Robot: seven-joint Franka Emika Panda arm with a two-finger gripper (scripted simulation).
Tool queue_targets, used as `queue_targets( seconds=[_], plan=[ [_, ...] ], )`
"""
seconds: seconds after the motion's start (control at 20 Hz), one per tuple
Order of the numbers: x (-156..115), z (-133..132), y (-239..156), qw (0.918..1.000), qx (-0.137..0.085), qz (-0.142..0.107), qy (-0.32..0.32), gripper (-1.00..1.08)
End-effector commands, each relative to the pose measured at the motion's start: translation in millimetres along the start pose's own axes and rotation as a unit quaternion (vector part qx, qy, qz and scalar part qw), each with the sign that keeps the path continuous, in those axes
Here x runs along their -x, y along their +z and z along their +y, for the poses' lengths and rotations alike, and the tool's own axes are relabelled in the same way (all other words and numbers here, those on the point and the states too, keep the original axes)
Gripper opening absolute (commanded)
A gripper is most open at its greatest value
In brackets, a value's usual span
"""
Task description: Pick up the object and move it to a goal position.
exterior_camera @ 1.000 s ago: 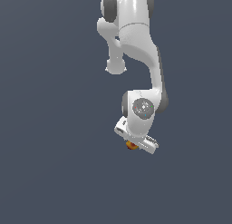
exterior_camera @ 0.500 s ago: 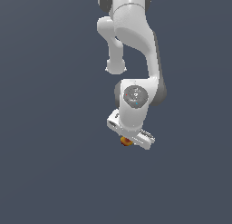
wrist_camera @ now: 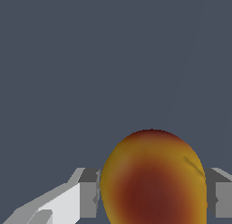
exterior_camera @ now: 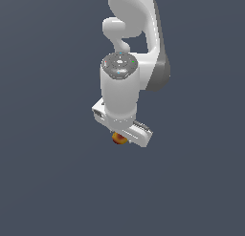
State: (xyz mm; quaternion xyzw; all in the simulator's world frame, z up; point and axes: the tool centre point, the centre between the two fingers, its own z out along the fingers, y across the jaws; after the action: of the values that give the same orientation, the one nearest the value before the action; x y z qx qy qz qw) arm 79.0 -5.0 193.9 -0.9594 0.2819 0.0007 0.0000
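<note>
Orange-yellow with a dark red blush, the object (wrist_camera: 154, 180) sits right between our fingers (wrist_camera: 88, 196), and we see them closed onto it, one pressing each flank. From the exterior view the lump (exterior_camera: 119, 138) peeks out just under the hand (exterior_camera: 125, 134), carried clear of the grey worktop (exterior_camera: 48, 182). Its rounded end points away from the wrist. We count one object, one arm, one hand; no goal marker shows.
</note>
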Motion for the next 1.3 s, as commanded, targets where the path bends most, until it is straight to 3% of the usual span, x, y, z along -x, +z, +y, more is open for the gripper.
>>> queue_targets(
  seconds=[0.0, 0.65, 1.25],
  plan=[
    [-9, 12, -27, 1.0, 0.0, 0.0, 0.0, -1.0],
    [-50, 63, -142, 1.0, 0.0, 0.001, 0.0, -1.0],
    [-65, 77, -177, 1.0, 0.0, 0.001, 0.0, -1.0]
  ],
)
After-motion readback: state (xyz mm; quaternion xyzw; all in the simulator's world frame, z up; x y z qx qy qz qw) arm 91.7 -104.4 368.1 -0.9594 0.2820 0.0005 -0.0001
